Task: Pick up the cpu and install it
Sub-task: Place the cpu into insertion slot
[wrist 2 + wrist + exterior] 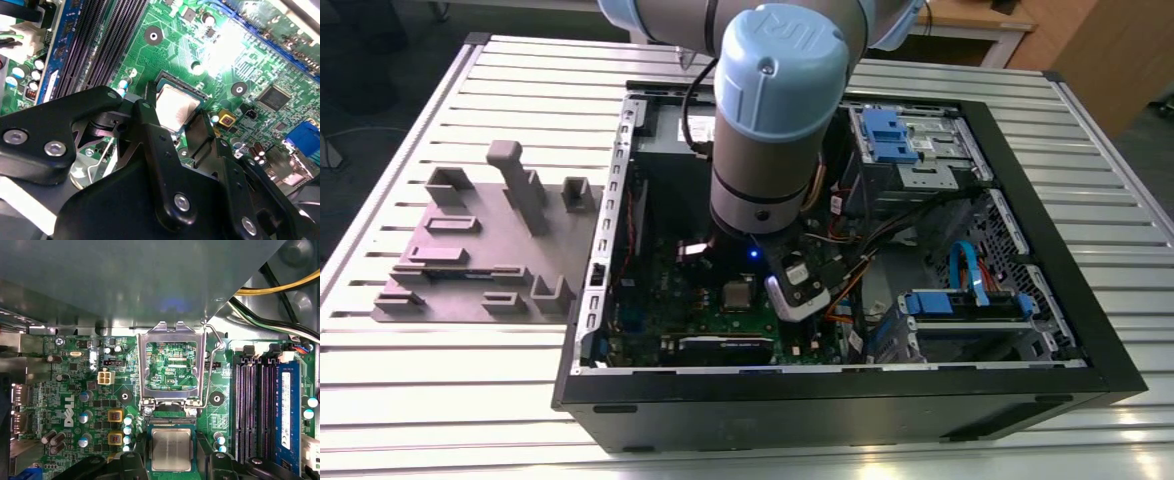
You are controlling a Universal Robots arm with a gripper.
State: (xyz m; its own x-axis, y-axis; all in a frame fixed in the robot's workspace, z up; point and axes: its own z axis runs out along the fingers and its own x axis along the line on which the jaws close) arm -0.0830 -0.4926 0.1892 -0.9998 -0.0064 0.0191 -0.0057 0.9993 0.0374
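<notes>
Okay, exterior view: your arm reaches into the open computer case, with the gripper low over the board. Second wrist view: fingers are closed on the cpu's edges and hold it just above its socket. First wrist view: the hinged frame beyond the fingertips stands open. Placing isn't done yet. Lowering it calls for careful lining up, no nudging.

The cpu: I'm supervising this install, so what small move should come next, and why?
Probably line the cpu up and lower it into its socket, then let go: the cpu is still in the grip, above the socket, and the hinged frame stands open beside it.
</notes>
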